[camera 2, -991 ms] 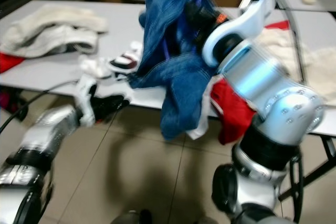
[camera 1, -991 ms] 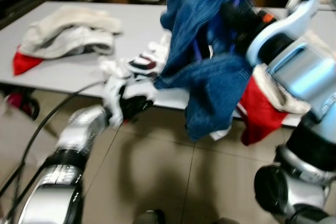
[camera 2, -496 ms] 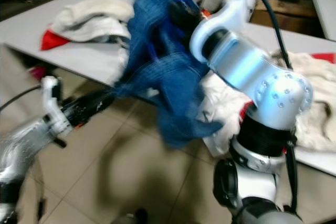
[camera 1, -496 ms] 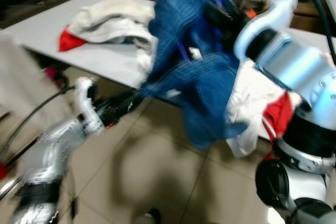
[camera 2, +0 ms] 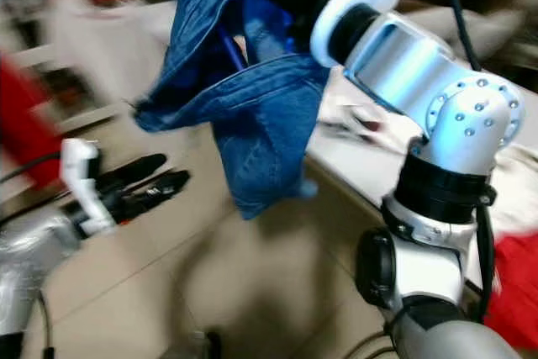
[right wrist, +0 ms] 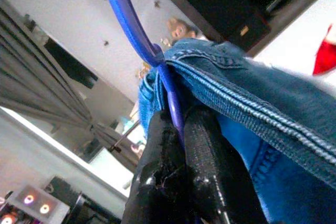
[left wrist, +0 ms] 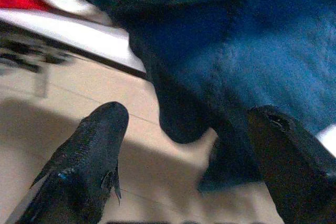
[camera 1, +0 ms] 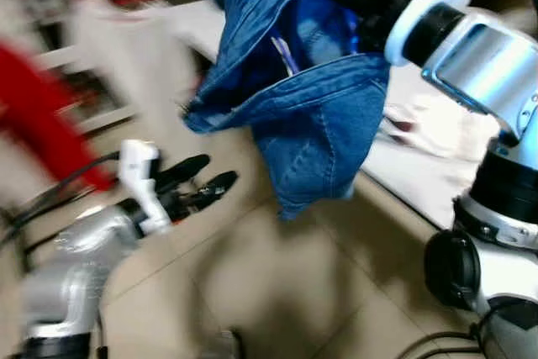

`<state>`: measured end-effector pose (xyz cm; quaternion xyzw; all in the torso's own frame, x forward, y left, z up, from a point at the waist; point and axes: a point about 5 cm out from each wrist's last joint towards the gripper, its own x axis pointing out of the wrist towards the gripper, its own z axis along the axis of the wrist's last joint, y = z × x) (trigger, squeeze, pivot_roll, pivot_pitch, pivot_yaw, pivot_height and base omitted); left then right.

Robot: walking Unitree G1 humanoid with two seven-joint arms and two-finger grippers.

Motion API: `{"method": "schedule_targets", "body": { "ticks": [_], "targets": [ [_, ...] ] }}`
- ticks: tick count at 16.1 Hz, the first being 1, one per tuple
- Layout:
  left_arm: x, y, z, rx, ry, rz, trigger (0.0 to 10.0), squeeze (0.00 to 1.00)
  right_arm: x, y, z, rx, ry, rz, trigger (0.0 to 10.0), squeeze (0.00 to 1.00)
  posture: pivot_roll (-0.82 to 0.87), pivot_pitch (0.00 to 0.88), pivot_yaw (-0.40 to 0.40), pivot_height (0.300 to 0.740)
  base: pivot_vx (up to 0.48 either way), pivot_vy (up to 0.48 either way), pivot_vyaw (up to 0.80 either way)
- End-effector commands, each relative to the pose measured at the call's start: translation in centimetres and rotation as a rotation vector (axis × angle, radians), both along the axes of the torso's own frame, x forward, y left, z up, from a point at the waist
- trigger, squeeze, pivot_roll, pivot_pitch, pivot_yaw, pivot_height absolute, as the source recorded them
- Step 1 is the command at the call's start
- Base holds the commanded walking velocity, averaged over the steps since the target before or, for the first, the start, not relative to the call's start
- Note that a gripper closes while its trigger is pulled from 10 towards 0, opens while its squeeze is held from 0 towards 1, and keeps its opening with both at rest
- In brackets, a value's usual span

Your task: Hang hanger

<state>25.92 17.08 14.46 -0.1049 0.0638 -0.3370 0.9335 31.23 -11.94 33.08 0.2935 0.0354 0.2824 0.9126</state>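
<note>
While the head cameras are smeared by motion, we can still read the essentials: our right gripper (right wrist: 181, 145) is raised high and clamped tight on the blue hanger (right wrist: 137, 38), whose thin plastic bar runs between the two black fingers (right wrist: 207, 166) in the right wrist view. One denim garment (camera 1: 315, 111) is draped over that hanger and hangs down in front of us, its lower folds above the tiled floor (camera 1: 277, 292). Our left gripper (camera 1: 202, 184) is held low and forward, fingers spread and holding nothing, near the cloth's lower edge but apart from it. In the left wrist view the denim fills the space beyond the left fingers (left wrist: 86, 156). A white table (camera 2: 370, 170) lies to the right behind the garment, with pale and red cloth on it too blurred to identify. We judge the main risks as follows: the denim sits loosely on the bar and could slide off if the arm swings during travel; the thin bar could twist in the pinch under the garment's weight; and the hanging cloth blocks much of our forward sight, so the hook could miss any rail, none of which we can yet make out. Count: one hanger, one denim garment, two grippers, one table.
</note>
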Motion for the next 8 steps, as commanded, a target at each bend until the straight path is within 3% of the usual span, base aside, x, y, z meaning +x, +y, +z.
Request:
{"method": "schedule_targets", "body": {
  "ticks": [1, 2, 3, 4, 6, 8],
  "targets": [
    [1.1, -0.5, 0.4, 0.063, -0.023, 0.102, 10.0, 0.58, 0.5, 0.1, -1.8, -0.023, 0.046, -0.031, 10.0, 0.00, -0.07, 0.000, -0.033, 0.740, 0.000, 0.000, 0.80],
    [1.3, -0.7, 0.1, 0.069, -0.008, 0.137, 10.0, 0.58, 0.4, 0.2, -3.3, -0.048, 0.078, -0.045, 10.0, 0.00, -0.07, 0.000, -0.032, 0.740, 0.000, 0.000, 0.80],
    [1.2, -1.1, 0.0, 0.067, 0.003, 0.154, 10.0, 0.00, 0.2, 0.2, -5.0, -0.091, 0.104, -0.054, 10.0, 0.00, -0.08, 0.000, -0.023, 0.740, 0.000, 0.000, 0.80],
    [1.0, -1.7, -0.6, 0.110, -0.002, 0.168, 10.0, 0.00, -0.3, 0.1, -8.5, -0.216, 0.141, -0.087, 10.0, 0.00, -0.06, 0.000, -0.038, 0.740, 0.000, 0.000, 0.80],
    [0.4, -1.8, -1.4, 0.197, 0.002, 0.187, 10.0, 0.00, -1.1, -0.1, -13.4, -0.418, 0.171, -0.134, 10.0, 0.00, -0.05, 0.000, -0.044, 0.740, 0.000, 0.000, 0.80],
    [-0.1, -1.6, -2.4, 0.216, 0.006, 0.206, 10.0, 0.00, -1.3, -0.4, -17.0, -0.469, 0.191, -0.182, 10.0, 0.00, -0.01, 0.000, -0.077, 0.740, 0.000, 0.000, 0.66]
  ]
}}
